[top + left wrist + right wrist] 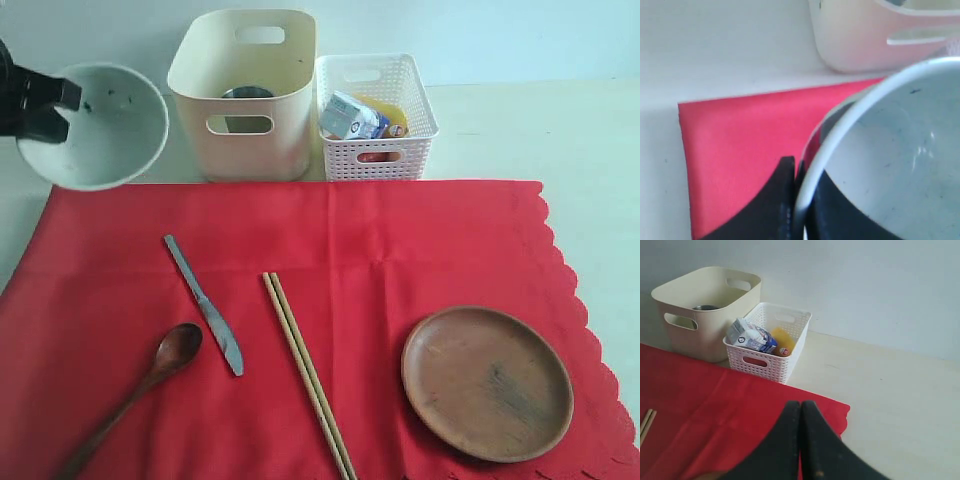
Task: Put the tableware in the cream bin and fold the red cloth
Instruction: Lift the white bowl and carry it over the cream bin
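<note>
1. Exterior view.
   - The cream bin (245, 90) stands at the back of the desk (560, 130), just behind the far edge of the red cloth (350, 230).
   - A steel cup (247, 93) sits inside the bin. Only part of it shows, over the rim and through the handle cut-out.
   - Left of the bin, the left gripper (62, 110) has its jaws pinching the rim of the white bowl (95, 125). The bowl is tilted with its opening toward the camera. Most of the gripper is cut off by the picture's edge.
   - Touching the bin's right side is a white lattice basket (375, 115) holding a milk carton (352, 115). The yellow and red items beside the carton are too hidden to name.
   - In front of the bin, on the cloth, lie a metal knife (205, 305) and a wooden spoon (150, 380), whose handle end is cut off. The chopsticks (305, 370) are there too, with their near ends cut off.
   - Further right of these is a brown wooden plate (487, 382).
   - The cloth's near and left edges run out of frame.

2. Left wrist view.
   - The bowl's rim sits between the dark jaws, which are clamped on it.
   - Only part of the bowl's inside shows.
   - A corner of the cloth lies below it.
   - The bin is beyond, blurred and cut off.

3. Right wrist view.
   - The right gripper (800, 440) has its jaws pressed together, with nothing between them.
   - It hangs over the cloth's corner, well apart from the bin.
   - The cup's rim barely shows inside the bin.
   - The chopsticks' tips show at the picture's edge.
</note>
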{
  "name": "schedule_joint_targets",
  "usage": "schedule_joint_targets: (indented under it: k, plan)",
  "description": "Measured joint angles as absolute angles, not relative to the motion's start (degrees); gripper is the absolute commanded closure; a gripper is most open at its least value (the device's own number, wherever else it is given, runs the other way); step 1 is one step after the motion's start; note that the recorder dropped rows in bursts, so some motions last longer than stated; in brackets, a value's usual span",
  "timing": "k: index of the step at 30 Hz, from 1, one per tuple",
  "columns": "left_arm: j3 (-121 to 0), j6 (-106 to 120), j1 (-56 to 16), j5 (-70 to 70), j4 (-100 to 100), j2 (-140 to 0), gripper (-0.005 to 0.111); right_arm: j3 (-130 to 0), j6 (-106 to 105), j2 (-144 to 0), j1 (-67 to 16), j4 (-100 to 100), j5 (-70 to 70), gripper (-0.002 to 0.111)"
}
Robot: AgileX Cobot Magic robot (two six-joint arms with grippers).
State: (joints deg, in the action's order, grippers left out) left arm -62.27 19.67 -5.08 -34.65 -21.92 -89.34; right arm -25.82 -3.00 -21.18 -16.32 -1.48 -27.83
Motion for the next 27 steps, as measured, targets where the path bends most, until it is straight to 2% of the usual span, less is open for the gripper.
schedule_joint_targets:
  k: [10,27]
  plan:
    - [-72.18,19.67,-5.08,-20.06,-27.92,-92.26,0.107,-25.82,-3.00,-21.18,-16.32,-1.48,-27.61,0.108]
    - [-105.54,19.67,-12.17,-16.80,-34.13,-121.34,0.107,-25.71,-3.00,-21.18,-16.32,-2.74,-27.61,0.108]
